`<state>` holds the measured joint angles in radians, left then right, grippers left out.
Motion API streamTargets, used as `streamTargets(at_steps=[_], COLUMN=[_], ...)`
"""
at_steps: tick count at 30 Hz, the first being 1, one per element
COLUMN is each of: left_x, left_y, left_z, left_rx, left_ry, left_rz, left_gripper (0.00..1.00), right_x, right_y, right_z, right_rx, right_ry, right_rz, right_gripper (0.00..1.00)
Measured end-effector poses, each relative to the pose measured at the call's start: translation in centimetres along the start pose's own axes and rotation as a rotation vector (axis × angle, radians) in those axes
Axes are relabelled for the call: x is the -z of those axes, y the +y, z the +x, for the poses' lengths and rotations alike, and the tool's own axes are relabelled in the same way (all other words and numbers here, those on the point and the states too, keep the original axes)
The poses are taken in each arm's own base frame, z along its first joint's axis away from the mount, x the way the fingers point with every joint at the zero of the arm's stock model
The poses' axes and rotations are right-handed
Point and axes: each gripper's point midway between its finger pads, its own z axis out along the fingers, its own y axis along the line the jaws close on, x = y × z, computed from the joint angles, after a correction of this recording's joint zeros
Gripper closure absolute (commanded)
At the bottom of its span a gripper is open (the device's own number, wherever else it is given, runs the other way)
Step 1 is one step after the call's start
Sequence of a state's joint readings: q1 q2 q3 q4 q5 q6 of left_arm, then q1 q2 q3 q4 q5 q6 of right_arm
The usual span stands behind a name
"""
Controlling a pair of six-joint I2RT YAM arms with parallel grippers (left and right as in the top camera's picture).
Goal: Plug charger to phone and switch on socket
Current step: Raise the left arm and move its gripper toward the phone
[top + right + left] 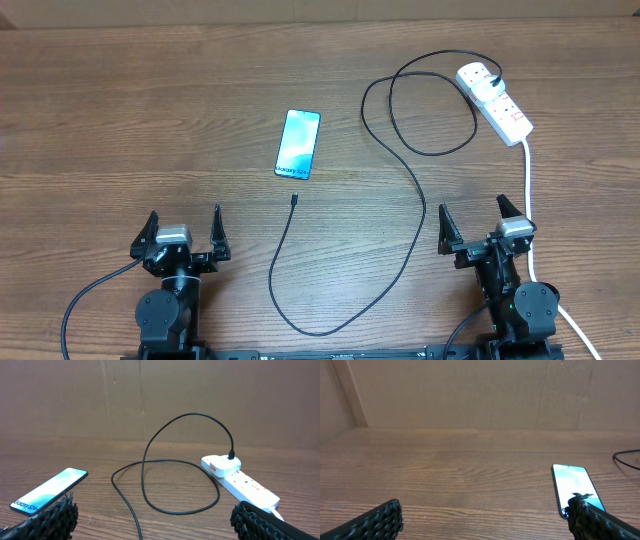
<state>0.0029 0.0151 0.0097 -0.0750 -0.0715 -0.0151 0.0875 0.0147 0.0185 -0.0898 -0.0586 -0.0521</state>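
The phone lies face up in the middle of the table, its light-blue screen lit; it also shows in the left wrist view and the right wrist view. The charger's black cable loops across the table, its small plug tip lying free just below the phone. Its other end sits in a white adapter on the socket at the far right, also seen in the right wrist view. My left gripper and right gripper are open, empty, near the front edge.
The socket's thick white lead runs down the right side, close past my right gripper. A brown cardboard wall stands behind the table.
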Motion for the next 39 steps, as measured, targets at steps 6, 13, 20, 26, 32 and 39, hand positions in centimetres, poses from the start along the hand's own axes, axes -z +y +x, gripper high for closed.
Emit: streamTargets(at_steps=[6, 13, 20, 26, 32, 39], left_x=[0.0, 0.0, 0.4, 5.0, 9.0, 12.4], left_y=[0.1, -0.2, -3.1, -5.9, -6.0, -5.7], left_z=[0.0, 0.0, -2.8, -13.1, -18.0, -23.4], left_rx=[0.000, 0.009, 0.075, 0.039, 0.010, 0.003], left_ry=[0.000, 0.001, -0.108, -0.559, -0.790, -0.891], left_rz=[-0.005, 0.010, 0.184, 0.386, 0.410, 0.402], left_gripper=[0.00, 0.00, 0.00, 0.00, 0.00, 0.00], right_x=[0.0, 0.0, 0.0, 0.0, 0.0, 0.0], right_y=[0.0, 0.0, 0.0, 0.0, 0.0, 0.0], right_z=[0.0, 0.0, 0.0, 0.0, 0.0, 0.0], right_rx=[0.001, 0.000, 0.000, 0.000, 0.000, 0.000], right_ry=[0.000, 0.000, 0.000, 0.000, 0.000, 0.000], right_rz=[0.000, 0.000, 0.000, 0.000, 0.000, 0.000], right_gripper=[0.00, 0.00, 0.00, 0.00, 0.00, 0.00])
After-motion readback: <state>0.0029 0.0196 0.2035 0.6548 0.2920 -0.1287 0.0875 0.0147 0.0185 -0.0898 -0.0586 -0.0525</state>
